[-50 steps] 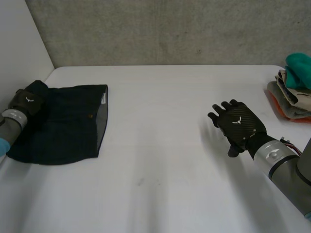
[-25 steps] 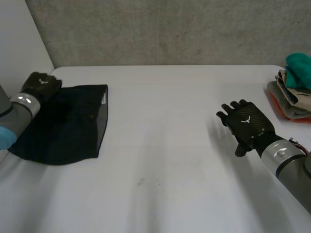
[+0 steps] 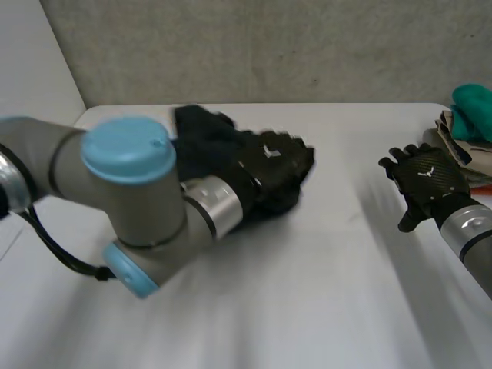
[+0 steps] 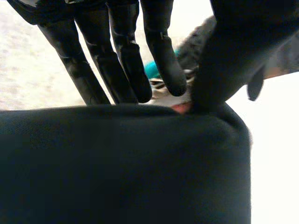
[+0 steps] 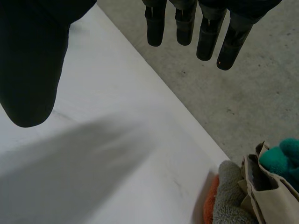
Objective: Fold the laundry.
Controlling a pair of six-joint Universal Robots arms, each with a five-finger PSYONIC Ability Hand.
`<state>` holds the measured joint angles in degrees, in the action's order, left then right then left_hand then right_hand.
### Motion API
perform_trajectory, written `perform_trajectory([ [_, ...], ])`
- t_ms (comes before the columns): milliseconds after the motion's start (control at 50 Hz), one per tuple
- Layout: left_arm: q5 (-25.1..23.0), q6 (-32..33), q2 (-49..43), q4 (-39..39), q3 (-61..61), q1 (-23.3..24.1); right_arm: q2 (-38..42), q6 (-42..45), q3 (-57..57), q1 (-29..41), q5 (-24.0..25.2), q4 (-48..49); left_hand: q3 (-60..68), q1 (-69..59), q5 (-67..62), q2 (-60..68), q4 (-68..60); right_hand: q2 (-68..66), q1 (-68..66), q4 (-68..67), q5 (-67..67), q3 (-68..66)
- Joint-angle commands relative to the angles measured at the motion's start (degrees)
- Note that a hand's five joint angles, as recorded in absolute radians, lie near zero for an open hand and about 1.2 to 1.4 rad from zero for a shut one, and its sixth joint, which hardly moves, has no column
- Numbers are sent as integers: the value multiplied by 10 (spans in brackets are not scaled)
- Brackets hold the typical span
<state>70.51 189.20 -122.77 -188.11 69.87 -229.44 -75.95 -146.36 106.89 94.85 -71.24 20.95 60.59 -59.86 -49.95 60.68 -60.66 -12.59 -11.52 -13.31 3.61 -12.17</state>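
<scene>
Over the middle of the white table (image 3: 330, 300), the dark navy fabric garment (image 3: 201, 132) hangs bunched, pinched under the left hand (image 3: 273, 163)'s thumb. It is best laid flat, well apart from the folded clothes stack (image 3: 463, 146), then spread with 2 hands. The right hand (image 3: 424, 178) hovers splayed and empty.

The right hand (image 5: 205, 37) hangs above a white table (image 5: 117, 140), its fingers (image 5: 184, 23) straight and spread and its thumb (image 5: 28, 60) held well apart from them, nothing in its hold. Beyond the table's edge runs a grey concrete surface (image 5: 224, 93). Past the fingertips, at the table's far edge, sits a pile of laundry (image 5: 243, 200): a teal piece (image 5: 280, 158) on top, beige cloth (image 5: 266, 200) under it, a grey towel (image 5: 229, 186) beside that, and an orange layer (image 5: 210, 205) lowest, touching the tabletop.
</scene>
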Motion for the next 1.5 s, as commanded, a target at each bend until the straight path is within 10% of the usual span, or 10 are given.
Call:
perform_trajectory([
  [20,3,1,56,1,33,-38,0,-4,-2,0,1,0,-465,458,459,-466,466,26,15,33,-36,22],
  [340,109,10,277,2,199,-122,-17,-9,-12,7,-3,-7,-458,451,452,-459,459,26,15,33,-36,22],
  [620,111,110,191,-7,342,-174,-27,-53,-14,10,-2,-7,-349,342,343,-350,350,26,15,33,-36,22],
  [960,112,111,63,-113,313,-152,-22,-52,-1,9,-3,-8,-248,241,242,-249,249,26,15,33,-36,22],
  [1120,118,117,20,-120,283,-142,-21,-51,3,8,-4,-7,193,-201,-200,192,-193,26,15,33,-36,22],
  [1340,258,123,105,-157,186,-182,-27,-50,3,7,-7,-8,194,-201,-201,193,-193,26,15,33,-36,22],
  [1500,211,136,144,-186,70,-211,-30,-51,3,10,-7,-8,194,-201,-201,193,-193,26,15,33,-36,22],
])
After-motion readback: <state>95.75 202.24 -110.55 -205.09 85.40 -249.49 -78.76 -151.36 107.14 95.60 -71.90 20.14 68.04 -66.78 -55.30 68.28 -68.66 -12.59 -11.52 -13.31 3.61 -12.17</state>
